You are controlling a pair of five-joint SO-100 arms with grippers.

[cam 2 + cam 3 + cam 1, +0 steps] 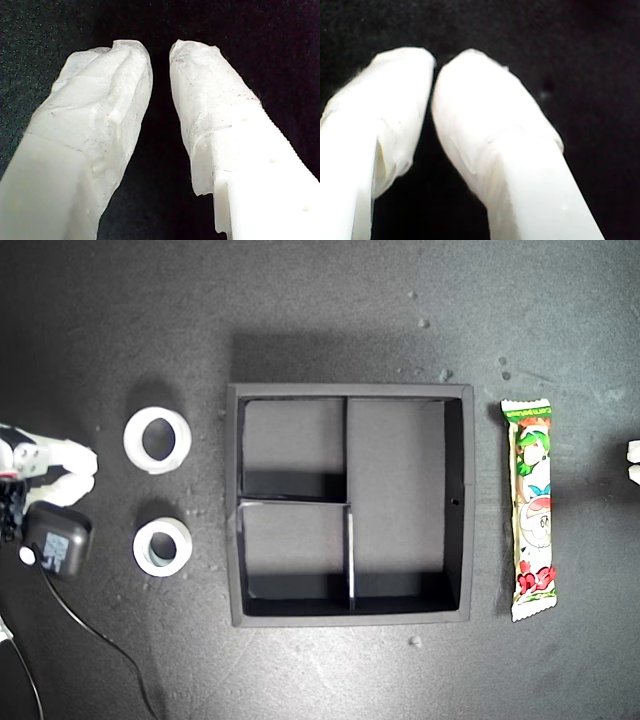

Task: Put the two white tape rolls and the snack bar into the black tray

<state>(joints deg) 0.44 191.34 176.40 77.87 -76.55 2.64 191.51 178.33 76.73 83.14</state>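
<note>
My first gripper point(161, 55) points down at the dark table point(280, 45), and its two white fingers point(100, 120) have a small gap between them, with nothing in the gap. My second gripper point(434, 67) also points down at the dark table, and its two white fingertips point(480, 110) are almost touching, holding nothing. The wrist views show only bare table under the fingers, so I cannot tell which arm is which in the exterior view. There, one arm point(40, 475) pokes in at the exterior view's left edge, with a black box and a cable on it, and a tiny white bit of another arm point(633, 462) shows at the exterior view's right edge. The black tray point(457, 505) sits in the middle, and all three compartments have nothing in them. The two white tape rolls lie flat on the table to the exterior view's left of the tray, one roll point(157, 440) above the other roll point(162, 547), apart from each other. The snack bar point(532, 508) lies on the table just beside the tray, on the exterior view's right, running along its wall.
</note>
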